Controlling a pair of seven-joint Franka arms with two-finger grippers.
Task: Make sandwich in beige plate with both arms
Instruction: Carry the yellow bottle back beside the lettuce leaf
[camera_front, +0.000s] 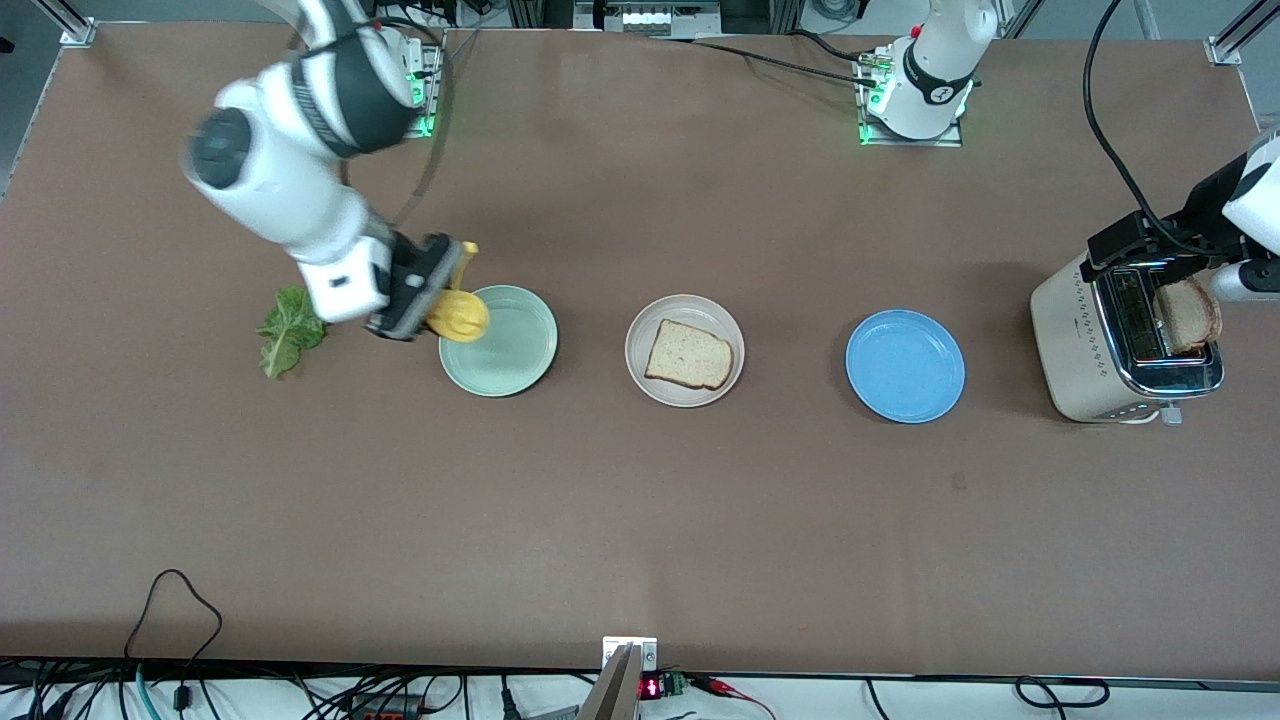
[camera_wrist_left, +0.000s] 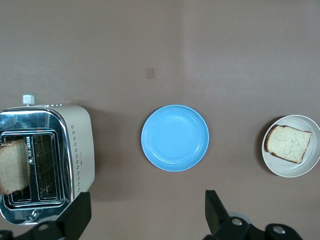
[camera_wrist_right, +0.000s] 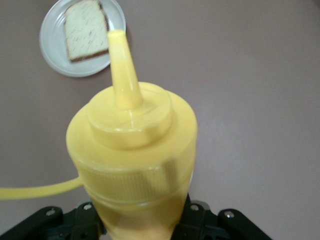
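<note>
While right gripper (camera_front: 425, 300) grips bottle (camera_front: 460, 316), slice (camera_front: 688, 355) flat

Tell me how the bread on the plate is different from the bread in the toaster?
The bread slice on the beige plate lies flat; the bread slice in the toaster stands on edge, sticking up out of a slot. The plate slice shows its whole pale face, while the toaster slice is partly hidden inside. No gripper touches either. Both are light with darker crusts.

Your right gripper (camera_front: 425, 300) is clamped on the yellow squeeze bottle (camera_front: 458, 315); your left gripper (camera_wrist_left: 145, 215) hangs with fingers spread apart.
</note>
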